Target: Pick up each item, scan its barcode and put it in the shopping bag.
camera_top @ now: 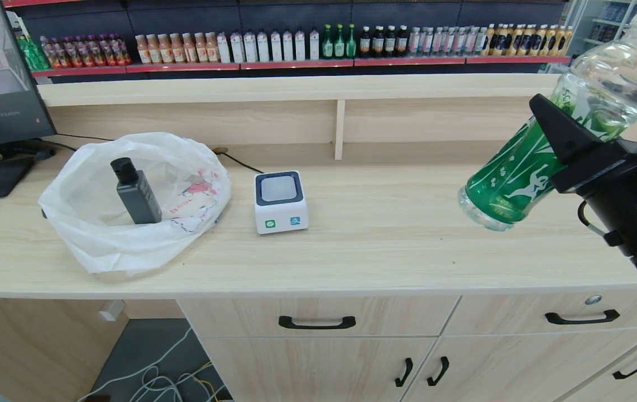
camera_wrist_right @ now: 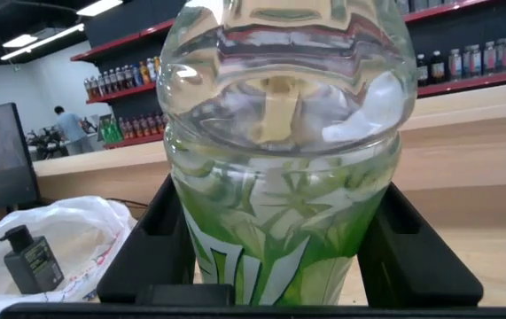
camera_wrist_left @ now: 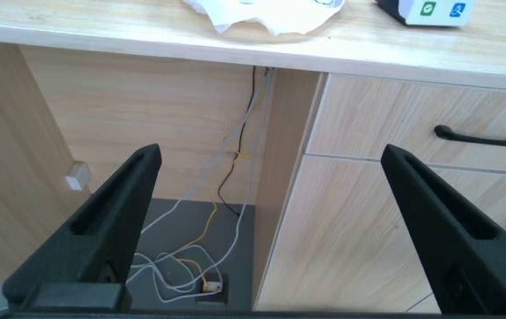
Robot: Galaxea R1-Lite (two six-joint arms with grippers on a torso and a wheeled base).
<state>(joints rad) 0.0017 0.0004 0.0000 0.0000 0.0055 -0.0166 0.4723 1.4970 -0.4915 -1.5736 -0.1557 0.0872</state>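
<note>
The left pincer (camera_wrist_left: pixel 270 159) hangs low in front of the light wooden counter (camera_wrist_left: pixel 146 40), its two black fingers spread wide with nothing between them. Past them are loose cables (camera_wrist_left: pixel 199 257) in an open recess and a drawer's black handle (camera_wrist_left: pixel 483 137). Above and beyond this pincer, on the countertop, sits the crumpled white plastic shopping bag (camera_top: pixel 100 245). Its mouth is open, and a dark grey flat-sided bottle (camera_top: pixel 137 192) with a black cap stands upright inside. Near the bag is the small white cube scanner (camera_top: pixel 280 202), well to the left of the right pincer (camera_wrist_right: pixel 279 266). That pincer, on a raised arm at the counter's right end, clamps the clear plastic bottle with a green label (camera_top: pixel 525 167) around its middle. The bottle is tilted, base down toward the scanner's side, neck up and to the right.
</note>
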